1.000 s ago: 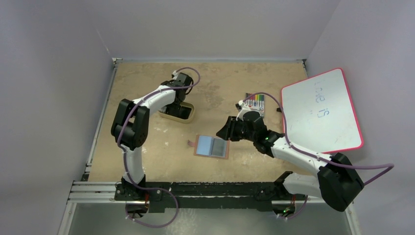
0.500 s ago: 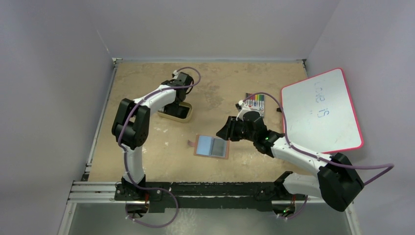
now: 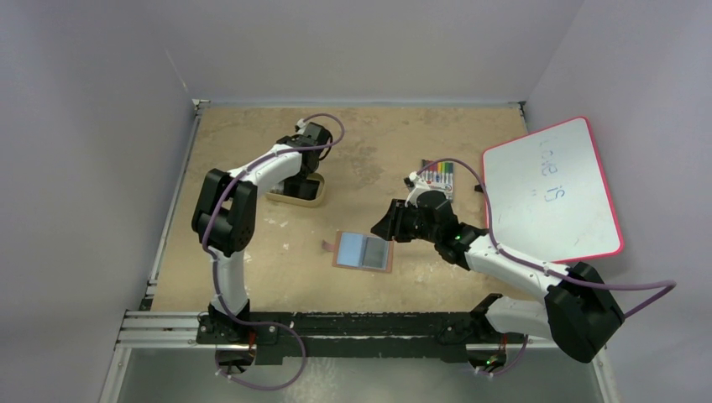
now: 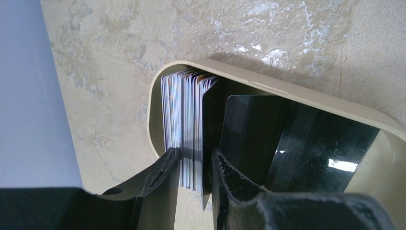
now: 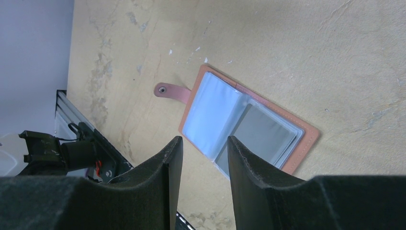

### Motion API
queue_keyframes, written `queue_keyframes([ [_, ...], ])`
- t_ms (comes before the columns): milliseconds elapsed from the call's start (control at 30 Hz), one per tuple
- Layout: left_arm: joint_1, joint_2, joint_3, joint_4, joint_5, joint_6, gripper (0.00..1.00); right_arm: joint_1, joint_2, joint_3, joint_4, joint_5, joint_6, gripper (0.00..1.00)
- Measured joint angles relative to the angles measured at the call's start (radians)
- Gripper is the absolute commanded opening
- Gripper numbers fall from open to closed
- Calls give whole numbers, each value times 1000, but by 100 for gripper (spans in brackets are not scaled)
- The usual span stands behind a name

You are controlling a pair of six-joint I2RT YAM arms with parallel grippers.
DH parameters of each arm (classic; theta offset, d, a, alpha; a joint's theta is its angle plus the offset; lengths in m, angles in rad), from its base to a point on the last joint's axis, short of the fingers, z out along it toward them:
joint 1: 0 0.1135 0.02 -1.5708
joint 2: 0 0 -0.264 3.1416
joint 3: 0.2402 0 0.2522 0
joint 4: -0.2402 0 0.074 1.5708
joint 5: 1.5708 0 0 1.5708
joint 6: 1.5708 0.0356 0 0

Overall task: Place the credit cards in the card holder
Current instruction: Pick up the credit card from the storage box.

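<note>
I am watching the left pincer point(image 4: 194, 160) reaching down into the tan oval tray point(image 4: 287, 86), which is sitting on the bench point(image 3: 369, 143) at about 10 o'clock from the card holder point(image 3: 363, 250). The credit cards point(image 4: 186, 115) are standing on edge in a tight pack against the tray's rounded end. Its 2 fingers are standing on either side of a slice of that pack, 1 finger along the pale cards and the other by a dark one. I cannot tell whether the fingers are pressing the cards or only flanking them. More black cards point(image 4: 306, 143) are leaning in the rest of the tray, glossy and catching the light.

The card holder is lying open and flat near the middle of the bench, blue-grey pockets facing up, with its snap strap point(image 5: 168, 90) pointing to 9 o'clock in the overhead view. The right pincer point(image 5: 203, 143) is hanging just above the holder's 1 o'clock edge, released, with nothing between its fingers.

At 1 o'clock from the holder a pack of coloured markers point(image 3: 438, 176) is lying, and a pink-rimmed whiteboard point(image 3: 550, 191) is lying at 2 o'clock, tilted over the bench's edge.
</note>
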Motion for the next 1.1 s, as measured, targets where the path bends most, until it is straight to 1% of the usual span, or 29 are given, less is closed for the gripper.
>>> queue_keyframes([
  [233,0,0,2,-9,-23,4,33,0,1,0,0,0,0,42],
  [367,0,0,2,-9,-32,4,31,0,2,0,0,0,0,42],
  [500,0,0,3,-8,-32,4,24,0,2,0,0,0,0,42],
  [667,0,0,5,-10,-28,5,21,0,2,0,0,0,0,42],
  [733,0,0,17,-18,-23,5,14,0,3,0,0,0,-1,42],
  [967,0,0,38,-31,-3,3,0,0,8,0,0,0,-1,42],
  [1100,0,0,38,-35,25,3,0,0,8,0,0,0,-1,42],
])
